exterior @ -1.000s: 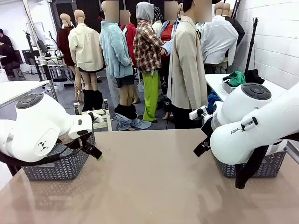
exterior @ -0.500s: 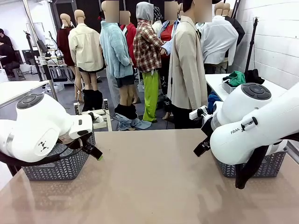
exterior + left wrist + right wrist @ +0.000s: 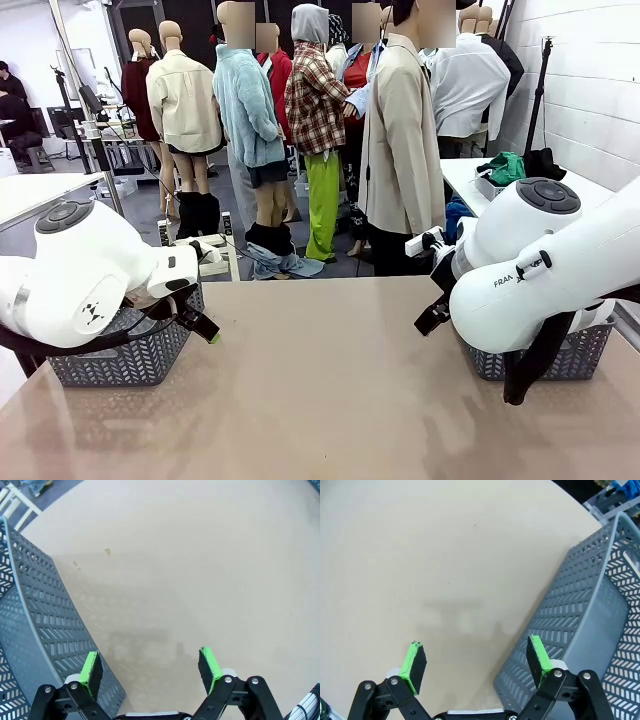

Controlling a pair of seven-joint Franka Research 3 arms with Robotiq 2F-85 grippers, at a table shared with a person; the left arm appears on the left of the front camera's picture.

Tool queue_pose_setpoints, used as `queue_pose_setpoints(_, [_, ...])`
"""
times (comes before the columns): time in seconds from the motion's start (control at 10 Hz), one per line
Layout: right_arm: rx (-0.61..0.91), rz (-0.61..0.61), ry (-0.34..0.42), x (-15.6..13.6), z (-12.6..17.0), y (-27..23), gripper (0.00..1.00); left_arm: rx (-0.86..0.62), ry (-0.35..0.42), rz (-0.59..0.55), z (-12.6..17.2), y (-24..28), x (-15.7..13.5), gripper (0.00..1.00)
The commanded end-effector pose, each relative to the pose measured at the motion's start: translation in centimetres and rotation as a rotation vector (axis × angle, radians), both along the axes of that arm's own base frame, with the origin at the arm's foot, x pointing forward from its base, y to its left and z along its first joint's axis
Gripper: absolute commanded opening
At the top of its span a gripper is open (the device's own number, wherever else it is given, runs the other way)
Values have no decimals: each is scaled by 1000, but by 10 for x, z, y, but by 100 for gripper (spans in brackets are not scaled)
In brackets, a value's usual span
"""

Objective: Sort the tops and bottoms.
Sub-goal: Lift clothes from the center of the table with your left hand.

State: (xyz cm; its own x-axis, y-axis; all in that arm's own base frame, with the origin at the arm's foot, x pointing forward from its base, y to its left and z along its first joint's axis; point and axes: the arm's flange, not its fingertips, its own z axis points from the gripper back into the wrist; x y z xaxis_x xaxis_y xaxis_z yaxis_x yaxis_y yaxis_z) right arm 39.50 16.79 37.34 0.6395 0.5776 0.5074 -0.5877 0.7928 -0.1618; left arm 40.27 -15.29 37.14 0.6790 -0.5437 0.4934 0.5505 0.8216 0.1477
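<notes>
Front view: the beige tabletop (image 3: pixel 330 390) runs across the middle, with a grey slotted basket at each side. The left basket (image 3: pixel 130 362) sits under the left arm and the right basket (image 3: pixel 588 352) under the right arm. The left claw (image 3: pixel 205 330) hangs well above the tabletop beside its basket, angled down and toward the centre, one green tip showing. From this side I cannot tell how far its fingers stand. The right claw (image 3: pixel 428 318) pokes out dark from under the white arm, also tilted toward the centre.

A person (image 3: pixel 400 150) in a beige blazer stands at the far edge, turned away. Behind the right arm, on a white side table (image 3: pixel 460 175), lie the green garment (image 3: pixel 505 167) and, just beside it to the right, the black garment (image 3: pixel 545 162). Both are bunched in heaps, so no long axis or direction can be read from them. They are well apart from both claws.

Left wrist view: the left claw (image 3: pixel 150 665) has its two green pads spread wide apart, with tabletop (image 3: pixel 200 555) showing between them. One finger stands just over the wall of the left basket (image 3: pixel 45 620).

Right wrist view: the right claw (image 3: pixel 476 661) is likewise spread wide, gripping nothing. One pad is over the tabletop (image 3: pixel 420 555), the other just at the wall of the right basket (image 3: pixel 580 625).
</notes>
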Motion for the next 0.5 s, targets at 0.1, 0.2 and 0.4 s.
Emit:
queue_pose_setpoints(0.1, [1, 0, 0, 0, 0, 0, 100, -3, 1, 3, 0, 1, 1, 100])
queue_pose_setpoints(0.2, [1, 0, 0, 0, 0, 0, 100, -3, 1, 3, 0, 1, 1, 100])
queue_pose_setpoints(0.4, [0, 0, 0, 0, 0, 0, 100, 0, 0, 0, 0, 0, 0, 100])
